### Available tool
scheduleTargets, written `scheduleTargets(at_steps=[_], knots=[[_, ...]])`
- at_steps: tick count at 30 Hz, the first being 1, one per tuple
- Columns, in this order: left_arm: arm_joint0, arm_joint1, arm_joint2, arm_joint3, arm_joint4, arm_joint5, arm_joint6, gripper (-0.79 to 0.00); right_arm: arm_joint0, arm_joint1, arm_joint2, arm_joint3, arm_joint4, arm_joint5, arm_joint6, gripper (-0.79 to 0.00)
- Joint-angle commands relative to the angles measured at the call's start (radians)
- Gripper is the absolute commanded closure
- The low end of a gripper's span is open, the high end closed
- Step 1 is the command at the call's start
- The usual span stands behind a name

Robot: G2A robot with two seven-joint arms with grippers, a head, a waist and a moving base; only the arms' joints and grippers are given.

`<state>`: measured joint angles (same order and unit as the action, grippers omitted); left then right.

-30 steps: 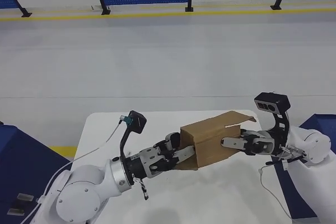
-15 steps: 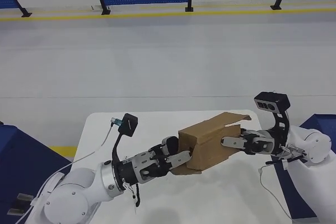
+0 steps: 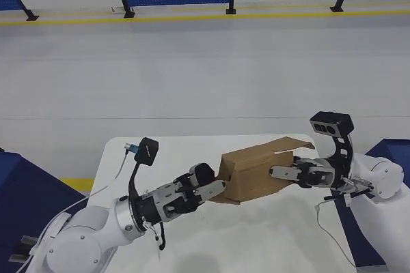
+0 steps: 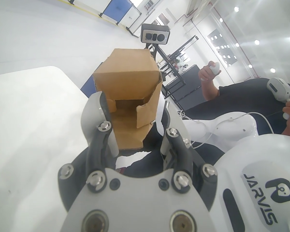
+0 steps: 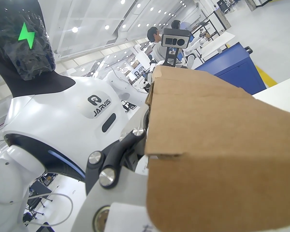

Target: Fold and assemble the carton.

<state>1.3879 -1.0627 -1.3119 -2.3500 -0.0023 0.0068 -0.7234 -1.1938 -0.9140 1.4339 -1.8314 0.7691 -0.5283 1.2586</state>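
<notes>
A: Start nearest the robot. How is the left gripper (image 3: 216, 187) set?

B: It is at the left end of the carton (image 3: 253, 174) with its jaws about half open and not clamped on the cardboard. In the left wrist view its fingers (image 4: 96, 112) stand on either side of the carton's open end. A loose flap (image 4: 128, 134) pokes out between them.

A: And the right gripper (image 3: 280, 172)?

B: It is at the right end, on the near face, closed on the cardboard wall. The right wrist view shows one finger (image 5: 141, 121) outside that wall. The other is hidden behind the cardboard.

A: Where does the carton lie?

B: It lies on its side, running left to right between the two grippers, over the right half of the white table (image 3: 157, 153). It hangs well above the tabletop. At its far right corner a top flap (image 3: 292, 142) stands open, sticking out past the box.

A: What lies beyond?

B: A blue cabinet (image 3: 14, 198) stands left of the table, and another blue unit (image 3: 396, 153) is to the right. Farther off is pale floor, then a yellow line (image 3: 191, 17) with blue barriers (image 3: 178, 3) behind it.
</notes>
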Motion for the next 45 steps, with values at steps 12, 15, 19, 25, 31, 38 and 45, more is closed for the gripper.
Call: scheduleTargets(at_steps=[12,15,19,25,31,38,45], knots=[[-0.031,0.0,0.05,0.0,0.035,0.035,-0.026,-0.369,0.005,-0.005,-0.001,-0.007,0.005,0.008,0.009,0.0],[-0.039,-0.001,0.065,0.0,0.047,0.043,-0.023,-0.357,0.002,-0.007,-0.003,-0.01,0.004,0.007,0.01,0.0],[-0.05,-0.002,0.08,0.004,0.055,0.054,-0.023,-0.329,0.001,-0.008,-0.004,-0.012,0.003,0.007,0.011,0.0],[-0.061,-0.003,0.088,0.005,0.06,0.061,-0.014,-0.332,-0.002,-0.01,-0.001,-0.011,0.004,0.006,0.013,0.0],[-0.061,-0.004,0.089,0.007,0.059,0.056,-0.008,-0.332,-0.005,-0.013,0.0,-0.011,0.006,0.006,0.015,0.0],[-0.07,-0.005,0.099,0.015,0.072,0.062,-0.002,-0.336,-0.003,-0.015,0.003,-0.011,0.005,0.008,0.02,0.0],[-0.066,-0.004,0.098,0.012,0.073,0.058,0.004,-0.339,-0.006,-0.017,0.004,-0.009,0.01,0.015,0.023,0.0]])
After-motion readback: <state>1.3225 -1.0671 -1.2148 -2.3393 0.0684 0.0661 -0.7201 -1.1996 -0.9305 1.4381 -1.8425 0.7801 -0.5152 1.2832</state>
